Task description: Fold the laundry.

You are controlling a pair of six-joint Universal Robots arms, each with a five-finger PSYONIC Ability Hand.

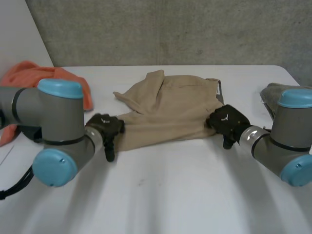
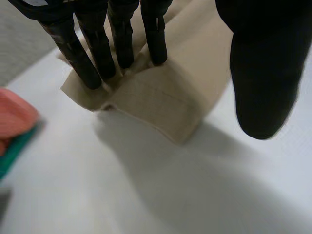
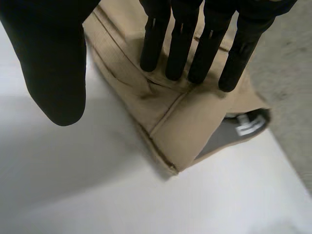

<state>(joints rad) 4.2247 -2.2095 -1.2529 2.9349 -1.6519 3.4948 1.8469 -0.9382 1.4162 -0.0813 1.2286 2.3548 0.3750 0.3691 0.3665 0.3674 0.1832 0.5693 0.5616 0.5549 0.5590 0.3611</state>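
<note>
A tan garment (image 1: 170,107) lies partly folded in the middle of the white table (image 1: 161,195). My left hand (image 1: 105,127) is at its near left corner. In the left wrist view the straight fingers (image 2: 92,53) press down on the tan garment (image 2: 170,92) near a hemmed end, and the thumb stands apart over the bare table. My right hand (image 1: 226,122) is at the garment's right edge. Its straight fingers (image 3: 180,44) press on the tan garment (image 3: 180,122) near the waistband corner, where a grey lining with a white label shows; the thumb is held off the cloth.
An orange cloth (image 1: 29,75) is heaped at the back left, close behind my left arm, with a teal piece (image 2: 9,156) beside it. A grey cloth (image 1: 275,92) lies at the table's right edge. A concrete wall stands behind the table.
</note>
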